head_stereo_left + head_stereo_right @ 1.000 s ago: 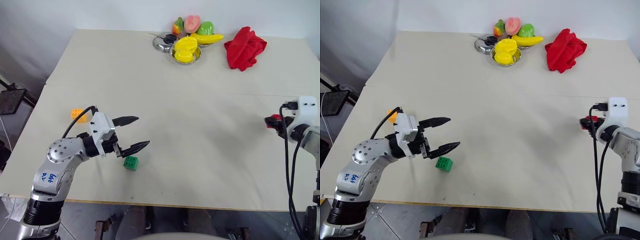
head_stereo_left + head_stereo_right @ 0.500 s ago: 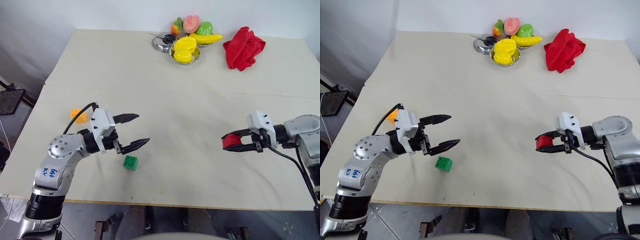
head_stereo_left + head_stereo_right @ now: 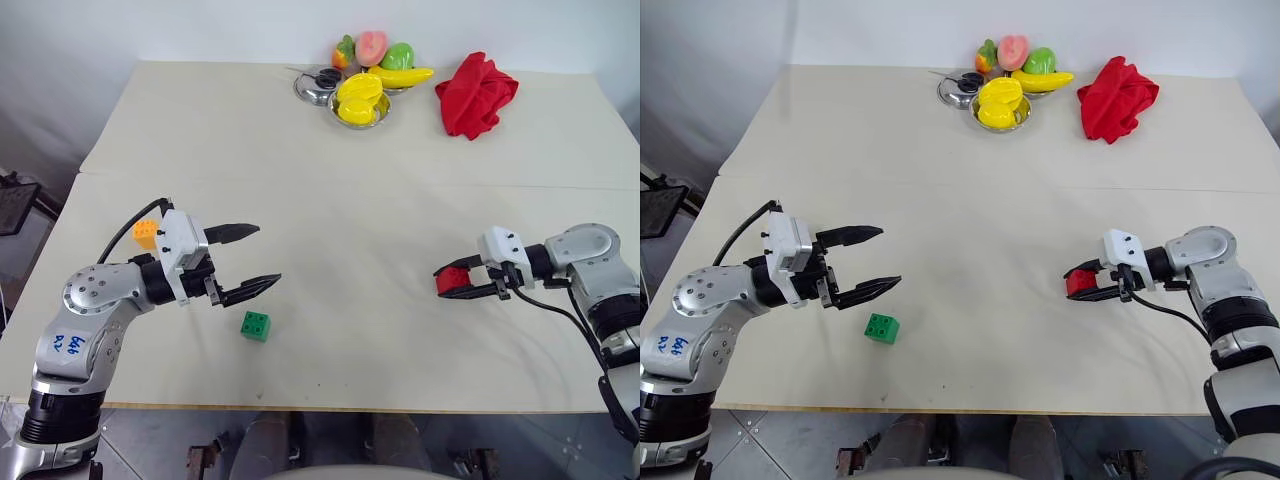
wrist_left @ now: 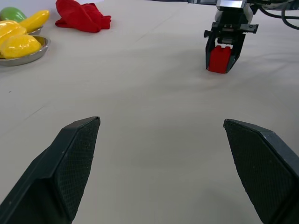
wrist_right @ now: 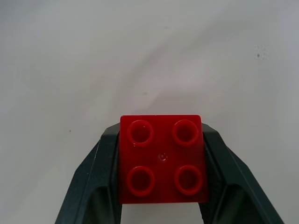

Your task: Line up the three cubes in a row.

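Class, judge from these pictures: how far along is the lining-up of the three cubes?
Done: no row yet. In hand: the right tool grips the red cube. Left: green cube and orange cube lie apart by the open left tool.

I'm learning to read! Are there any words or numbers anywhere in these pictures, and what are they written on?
Blue handwriting on the left arm's grey shell: a few marks that look like digits, too blurred and tilted to read for sure.
No writing shows on the red cube, green cube, orange cube, cloth or toy fruits.
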Controlling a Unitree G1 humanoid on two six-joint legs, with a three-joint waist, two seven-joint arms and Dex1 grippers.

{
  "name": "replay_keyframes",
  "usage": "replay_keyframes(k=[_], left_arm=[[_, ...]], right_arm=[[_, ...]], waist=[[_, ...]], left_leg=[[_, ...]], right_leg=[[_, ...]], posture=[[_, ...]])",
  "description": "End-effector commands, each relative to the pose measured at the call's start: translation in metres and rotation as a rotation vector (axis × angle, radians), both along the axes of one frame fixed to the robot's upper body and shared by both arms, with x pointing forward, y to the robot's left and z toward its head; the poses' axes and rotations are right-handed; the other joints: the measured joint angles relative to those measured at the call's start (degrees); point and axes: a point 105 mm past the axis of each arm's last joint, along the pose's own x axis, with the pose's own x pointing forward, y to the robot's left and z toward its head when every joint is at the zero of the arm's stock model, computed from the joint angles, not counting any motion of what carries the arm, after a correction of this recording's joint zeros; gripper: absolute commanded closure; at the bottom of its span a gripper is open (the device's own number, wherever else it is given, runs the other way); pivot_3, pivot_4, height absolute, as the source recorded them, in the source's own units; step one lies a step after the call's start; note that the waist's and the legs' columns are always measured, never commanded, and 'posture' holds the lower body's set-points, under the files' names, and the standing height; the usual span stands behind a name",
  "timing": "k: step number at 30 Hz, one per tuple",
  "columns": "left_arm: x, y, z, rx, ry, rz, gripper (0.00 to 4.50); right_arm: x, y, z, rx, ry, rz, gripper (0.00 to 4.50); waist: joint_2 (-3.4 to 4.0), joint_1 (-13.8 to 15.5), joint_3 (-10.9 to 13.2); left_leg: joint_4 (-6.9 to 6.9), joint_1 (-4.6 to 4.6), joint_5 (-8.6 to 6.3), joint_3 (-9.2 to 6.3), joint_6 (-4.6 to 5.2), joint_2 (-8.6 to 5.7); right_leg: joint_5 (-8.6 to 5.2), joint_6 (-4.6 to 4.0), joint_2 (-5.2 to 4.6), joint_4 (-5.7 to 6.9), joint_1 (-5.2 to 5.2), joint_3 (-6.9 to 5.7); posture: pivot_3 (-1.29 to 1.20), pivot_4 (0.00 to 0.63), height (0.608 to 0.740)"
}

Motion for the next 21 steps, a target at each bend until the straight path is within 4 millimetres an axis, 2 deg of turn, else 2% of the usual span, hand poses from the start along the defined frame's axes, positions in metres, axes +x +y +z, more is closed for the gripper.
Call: replay_keyframes(k=[1, 5, 7, 10, 12, 15, 18, 21], left_arm=[[-0.005, 0.001, 0.010, 0.005, -0.042, -0.012, 0.00], [-0.003, 0.005, 0.008, -0.011, -0.056, 0.019, 0.00], [-0.001, 0.019, 0.007, -0.045, -0.071, 0.089, 0.00], [0.000, 0.051, -0.005, -0.076, -0.067, 0.239, 0.00], [-0.008, 0.075, -0.018, -0.087, -0.050, 0.340, 0.00], [-0.023, 0.100, -0.031, -0.105, -0.037, 0.438, 0.00], [-0.048, 0.126, -0.053, -0.097, 0.044, 0.518, 0.00], [-0.074, 0.149, -0.073, -0.042, 0.116, 0.552, 0.00]], right_arm=[[-0.003, 0.004, 0.000, -0.014, 0.032, 0.061, 1.97], [0.001, 0.004, 0.020, 0.017, -0.037, 0.069, 0.66], [-0.001, 0.006, 0.040, 0.075, -0.097, 0.084, 0.04], [-0.009, 0.006, 0.062, 0.175, -0.139, 0.087, 0.04], [-0.021, 0.008, 0.071, 0.274, -0.154, 0.109, 0.04], [-0.033, 0.010, 0.072, 0.367, -0.164, 0.110, 0.04], [-0.050, 0.019, 0.072, 0.528, -0.196, 0.108, 0.04], [-0.075, 0.030, 0.057, 0.556, -0.129, 0.136, 0.04]], waist=[[0.00, -0.27, 0.00], [0.03, -0.60, 0.01], [0.09, -0.60, 0.05], [0.22, -0.54, 0.13], [0.21, -0.49, 0.12], [0.16, -0.27, 0.14], [0.11, 0.47, 0.15], [0.12, 1.08, 0.15]], left_leg=[[0.01, 0.00, 0.00, -0.01, -0.01, 0.00], [0.06, -0.04, 0.00, -0.03, -0.01, 0.00], [0.06, -0.05, 0.00, -0.05, -0.02, 0.01], [0.04, -0.08, -0.01, -0.07, -0.03, 0.00], [0.02, -0.10, -0.02, -0.12, -0.04, 0.01], [0.01, -0.11, -0.07, -0.12, -0.01, 0.01], [0.11, -0.11, -0.09, -0.08, 0.04, -0.01], [0.11, -0.10, -0.13, -0.06, 0.03, -0.01]], right_leg=[[0.00, 0.00, 0.00, 0.00, 0.00, 0.00], [0.00, -0.01, -0.01, 0.02, -0.02, 0.00], [0.00, -0.01, -0.01, 0.03, -0.02, -0.01], [-0.01, -0.01, -0.04, 0.02, -0.07, -0.02], [-0.01, -0.03, -0.04, 0.00, -0.06, -0.08], [-0.02, -0.03, -0.05, -0.02, -0.04, -0.10], [-0.01, -0.02, -0.11, 0.01, -0.02, -0.09], [-0.01, -0.02, -0.14, 0.01, -0.05, -0.06]], posture=[[0.00, 0.150, 0.740], [0.00, 0.150, 0.740], [0.00, 0.150, 0.740], [0.00, 0.150, 0.740], [0.00, 0.150, 0.740], [0.00, 0.150, 0.740], [0.00, 0.150, 0.740], [0.00, 0.150, 0.740]])
